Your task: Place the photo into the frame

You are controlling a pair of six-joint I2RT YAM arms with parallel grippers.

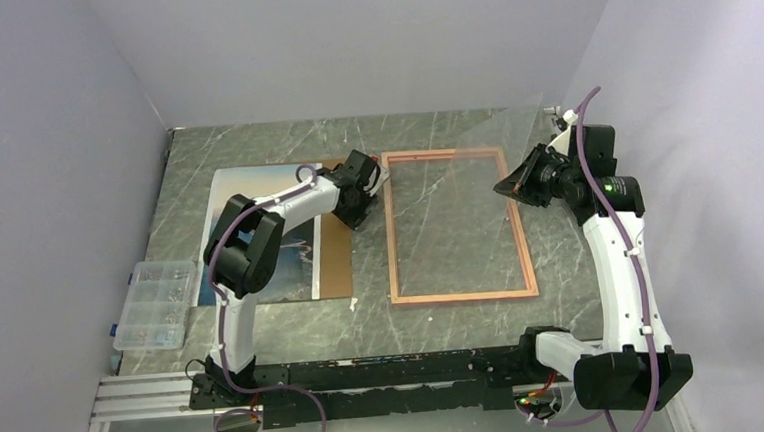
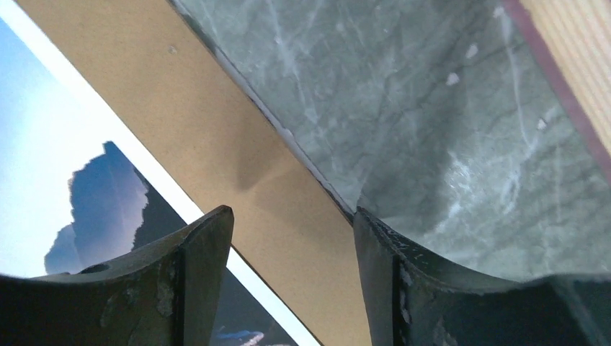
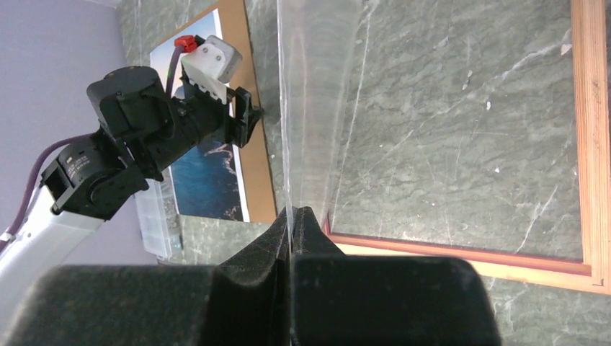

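Your right claw (image 3: 290, 216) is clenched on the edge of the clear pane (image 3: 317, 108), both fingers pressed flat against the sheet. It holds the sheet raised and tilted off the table (image 1: 433, 128), toward the upper right of the top view. The pane hangs over the right half of the frame (image 1: 463, 296), apart from it. The frame lies flat in the middle of the top view, its light wood side up, and the marbled table shows through its opening. Your left claw (image 2: 292, 216) is released, fingers spread with nothing between them. It sits at the upper middle of the top view, just left of the frame's top left corner. In its own camera the gap between the fingers straddles the right edge of the backing board (image 1: 336, 264), with bare table on one side and brown board on the other. You cannot tell whether the fingertips touch the board. The photo (image 1: 299, 261) lies picture side up on the backing board at the left of the top view, well apart from the frame and partly hidden under your left arm. Only a brown strip of board shows along its right side. A clear organiser box (image 1: 153, 305) sits at the lower left, beside the photo.
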